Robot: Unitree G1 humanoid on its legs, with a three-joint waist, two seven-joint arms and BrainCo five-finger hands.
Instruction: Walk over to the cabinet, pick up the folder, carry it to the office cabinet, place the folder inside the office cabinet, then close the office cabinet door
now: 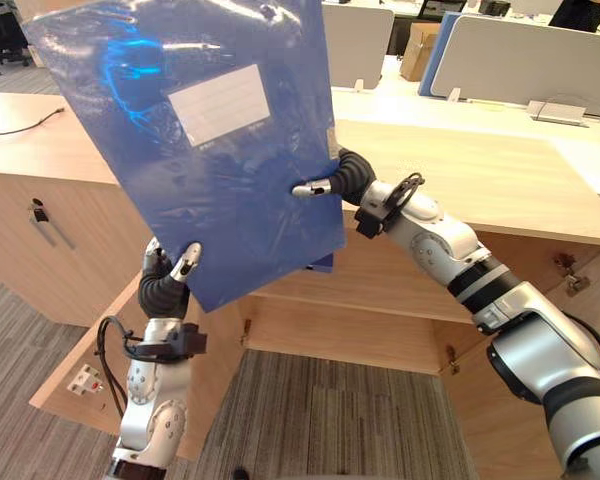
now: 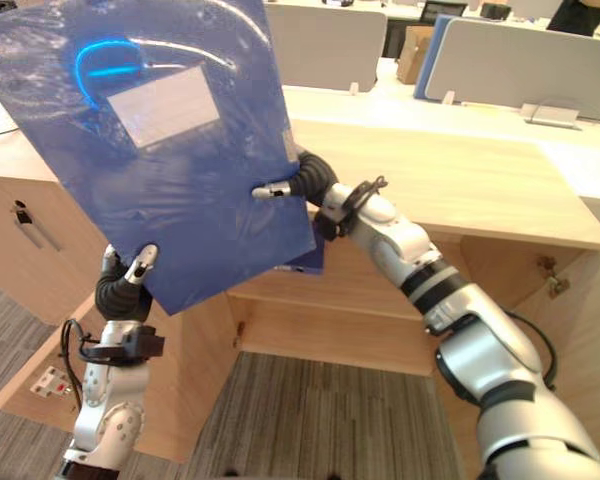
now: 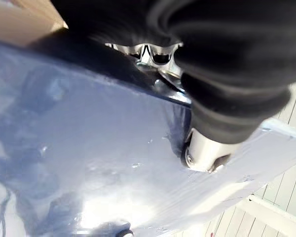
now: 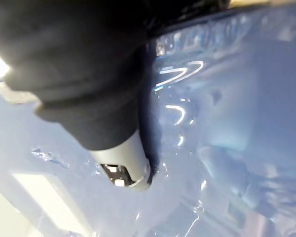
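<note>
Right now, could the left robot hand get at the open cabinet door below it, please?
Probably yes: the left robot hand is letting go of the blue folder, and nothing blocks its way to the cabinet door.

A cardboard box (image 1: 417, 52) sits beside a grey partition (image 1: 358, 40).

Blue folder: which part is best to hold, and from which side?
Pinch the folder by its thin edges: left hand at the lower corner from below, right hand at the right edge from the side. It is wide, flat and tilted, so two spread grips likely stop it swinging.
</note>
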